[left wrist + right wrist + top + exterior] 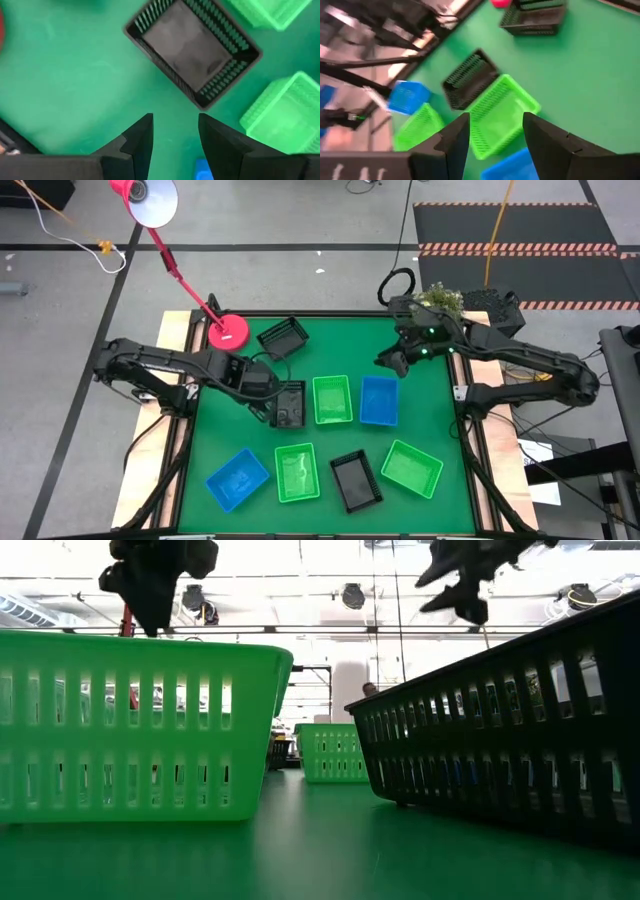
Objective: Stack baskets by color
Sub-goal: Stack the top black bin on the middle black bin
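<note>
Perforated baskets [331,399] — black, green, blue

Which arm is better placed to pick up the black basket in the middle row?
Left, probably. The left gripper hangs open right over that black basket, while the right gripper, also open, is across near the blue basket.

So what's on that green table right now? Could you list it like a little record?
Black baskets: three separate, one near the lamp base, one under the left gripper, one at the front
Green baskets: three, all separate
Blue baskets: two visible, apart
Left gripper: open, empty
Right gripper: open, empty, beside the farther blue basket
Stacks: none visible yet
</note>
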Tool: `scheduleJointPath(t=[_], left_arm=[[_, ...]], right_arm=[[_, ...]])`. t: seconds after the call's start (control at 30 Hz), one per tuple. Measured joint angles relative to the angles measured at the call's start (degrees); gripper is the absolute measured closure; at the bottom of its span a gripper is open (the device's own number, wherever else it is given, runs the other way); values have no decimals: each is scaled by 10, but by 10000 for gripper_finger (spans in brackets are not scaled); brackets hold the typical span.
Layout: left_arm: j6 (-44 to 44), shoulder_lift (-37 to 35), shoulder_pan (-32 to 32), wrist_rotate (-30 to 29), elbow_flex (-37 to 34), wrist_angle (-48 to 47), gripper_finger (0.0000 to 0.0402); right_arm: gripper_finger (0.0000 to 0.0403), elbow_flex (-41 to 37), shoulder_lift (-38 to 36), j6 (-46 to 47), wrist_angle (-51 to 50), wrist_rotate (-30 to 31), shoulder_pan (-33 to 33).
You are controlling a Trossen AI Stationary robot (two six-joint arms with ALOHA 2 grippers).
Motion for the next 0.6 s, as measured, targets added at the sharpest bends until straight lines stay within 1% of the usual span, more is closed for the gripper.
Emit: scheduleJointPath(t=[0.13,0.27,0.43,0.53,0.6], left_arm=[[2,-2,13,36,-23,45,245],[42,-2,59,97,-35,70,245],[90,-2,143,100,-37,78,245],[102,-2,204,102,-37,78,245],[124,-2,247,101,-37,80,244]], right_arm=[[227,0,-14,33,0,37,39],[227,0,-19,59,-1,69,67],[227,0,-19,79,-2,96,95],[227,0,-19,84,-2,98,102],[227,0,-19,85,-2,97,102]])
